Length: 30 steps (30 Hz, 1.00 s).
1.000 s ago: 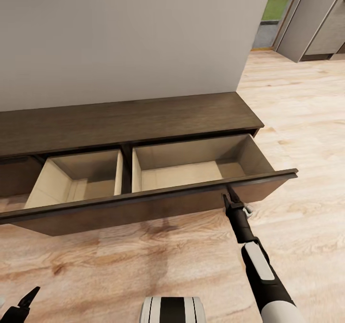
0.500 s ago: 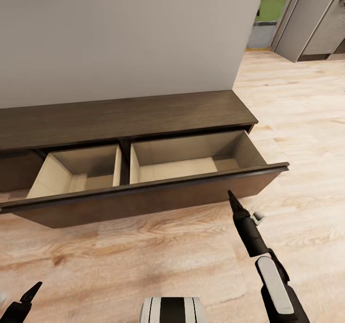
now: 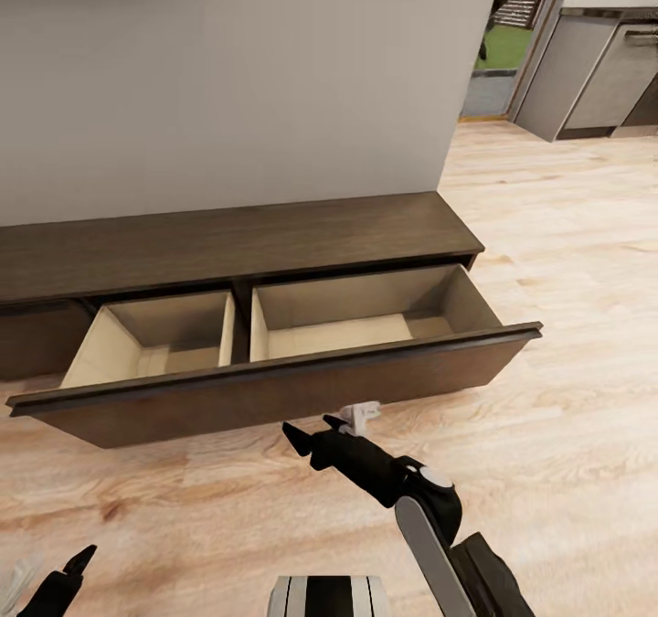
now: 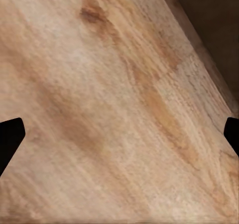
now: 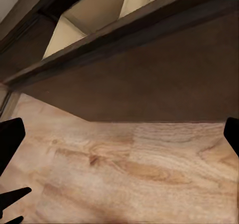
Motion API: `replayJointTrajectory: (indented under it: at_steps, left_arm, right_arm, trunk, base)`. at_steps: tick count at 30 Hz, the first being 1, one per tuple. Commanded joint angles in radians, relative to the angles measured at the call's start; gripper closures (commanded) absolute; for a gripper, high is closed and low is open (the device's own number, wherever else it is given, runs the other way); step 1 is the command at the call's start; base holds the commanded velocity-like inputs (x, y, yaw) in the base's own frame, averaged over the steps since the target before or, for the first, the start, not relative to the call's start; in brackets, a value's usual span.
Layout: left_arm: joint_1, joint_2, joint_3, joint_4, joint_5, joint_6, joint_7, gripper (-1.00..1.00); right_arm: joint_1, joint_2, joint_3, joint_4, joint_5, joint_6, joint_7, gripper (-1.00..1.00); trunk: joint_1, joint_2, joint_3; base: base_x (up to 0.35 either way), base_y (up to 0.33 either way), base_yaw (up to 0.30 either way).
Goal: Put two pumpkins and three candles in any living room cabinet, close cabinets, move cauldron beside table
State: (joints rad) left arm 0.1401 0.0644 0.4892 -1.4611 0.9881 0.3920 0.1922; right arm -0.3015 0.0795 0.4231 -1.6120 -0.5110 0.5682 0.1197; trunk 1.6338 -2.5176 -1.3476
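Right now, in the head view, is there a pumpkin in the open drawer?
No, both pale wood compartments of the pulled-out drawer of the cabinet look bare.

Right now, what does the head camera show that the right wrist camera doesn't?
Head view alone: the cabinet's top, the grey wall, the kitchen doorway, and the right gripper seen from outside, open and empty. Right wrist view alone: a close look down at the drawer front's outer face. Both share the pulled-out drawer, its pale interior and the wooden floor.
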Motion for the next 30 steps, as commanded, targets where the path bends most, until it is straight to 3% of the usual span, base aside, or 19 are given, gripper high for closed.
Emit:
replayJointTrajectory:
  at_steps: [1,3,6,10,15,21,22,30]
  left_arm:
    - [-0.004,-0.001,-0.007,0.004,-0.016,0.0,0.011,-1.0]
    - [-0.014,-0.003,-0.025,0.015,-0.067,-0.001,0.05,-1.0]
    - [-0.018,-0.004,-0.033,0.028,-0.083,0.0,0.089,-1.0]
    - [-0.02,-0.004,-0.03,0.032,-0.086,0.0,0.107,-1.0]
    - [-0.02,-0.005,-0.026,0.033,-0.091,-0.001,0.118,-1.0]
    - [-0.02,-0.003,-0.026,0.038,-0.093,-0.003,0.12,-1.0]
    - [-0.02,-0.002,-0.025,0.042,-0.093,-0.02,0.121,-1.0]
    - [-0.014,-0.002,-0.025,0.031,-0.089,-0.048,0.117,-1.0]
  right_arm:
    - [-0.007,0.0,0.008,-0.001,0.003,0.008,-0.01,-1.0]
    - [-0.033,0.004,0.035,-0.002,0.01,0.029,-0.052,-1.0]
    - [-0.056,0.026,0.087,-0.003,0.016,0.044,-0.085,-1.0]
    - [-0.06,0.038,0.135,-0.003,0.021,0.05,-0.152,-1.0]
    - [-0.064,0.045,0.233,-0.003,0.025,0.053,-0.263,-1.0]
    - [-0.066,0.044,0.292,-0.003,0.033,0.054,-0.28,-1.0]
    - [-0.064,0.045,0.322,-0.003,0.041,0.054,-0.291,-1.0]
    - [-0.07,0.049,0.33,-0.003,0.045,0.121,-0.345,-1.0]
  trunk:
    - [0.0,0.0,0.004]
    - [-0.001,0.001,0.012]
    - [-0.003,0.001,0.023]
    - [-0.004,0.002,0.039]
    - [-0.007,0.004,0.062]
    - [-0.009,0.005,0.087]
    - [-0.01,0.005,0.091]
    - [-0.013,0.007,0.122]
  base:
    - [0.0,0.0,0.0]
    - [0.0,0.0,0.0]
    - [0.0,0.0,0.0]
    - [0.0,0.0,0.014]
    - [0.0,0.0,0.145]
    - [0.0,0.0,0.266]
    - [0.0,0.0,0.289]
    - [0.0,0.0,0.293]
